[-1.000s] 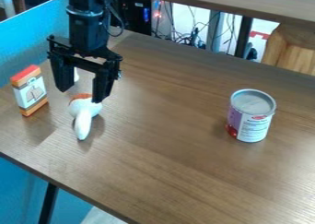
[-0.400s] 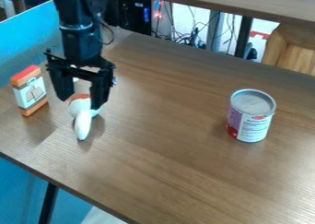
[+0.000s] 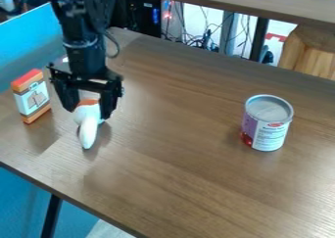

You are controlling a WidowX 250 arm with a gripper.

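A: Gripper [image 3: 87, 109] status?
B: Spread, approx. either side of the white toy w/ orange top [image 3: 87, 127], at 9 o'clock on the bench [image 3: 183, 134]. Can't tell re: contact.
A: Best grab, IYO?
B: Ctr on the fat end, lower straight, close gently; rounded sides might slip. Avoid the narrow tip at 6 o'clock, & mind the box [image 3: 31, 97] at 10 o'clock.

Count on the wooden tabletop [image 3: 177, 173]: 1 metal can [image 3: 270, 124], 1 small box [image 3: 31, 100], 1 white object with orange marking [image 3: 87, 122]. Below, I count 1 dark leg [image 3: 52, 216].
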